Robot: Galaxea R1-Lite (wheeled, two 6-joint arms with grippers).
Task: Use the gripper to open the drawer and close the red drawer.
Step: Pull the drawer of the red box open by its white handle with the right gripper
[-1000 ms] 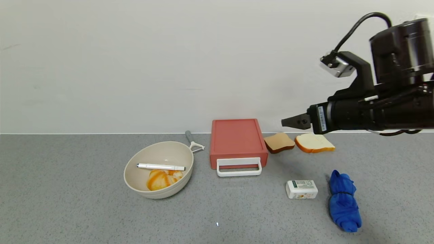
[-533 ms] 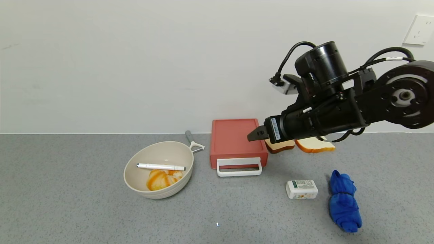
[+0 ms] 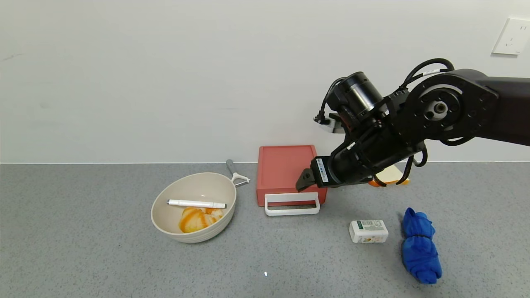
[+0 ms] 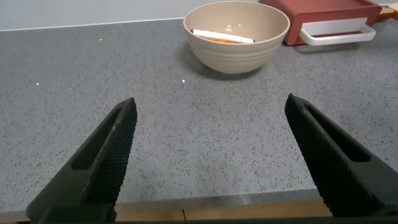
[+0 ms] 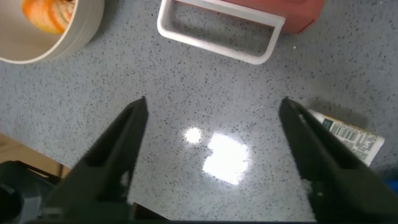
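Observation:
The salmon-red drawer (image 3: 285, 169) sits flat at the back of the grey counter, its tray pushed in and its white loop handle (image 3: 292, 204) facing front. My right gripper (image 3: 303, 181) hangs high over the counter in front of the drawer's handle, tilted down. In the right wrist view the right gripper (image 5: 212, 107) is open and empty above bare counter, with the handle (image 5: 217, 38) beyond its fingertips. My left gripper (image 4: 210, 102) is open and empty, well above the counter near its front edge, far from the drawer (image 4: 329, 9).
A beige bowl (image 3: 194, 236) holding a white pen and orange pieces stands left of the drawer, with a peeler (image 3: 237, 172) behind it. A white packet (image 3: 368, 231) and a blue cloth (image 3: 420, 247) lie front right. A bread slice (image 3: 393, 177) shows behind the right arm.
My right arm has swung left and down from the right edge. Its gripper went from beside the bread slices to above the counter in front of the drawer. The drawer has not moved.

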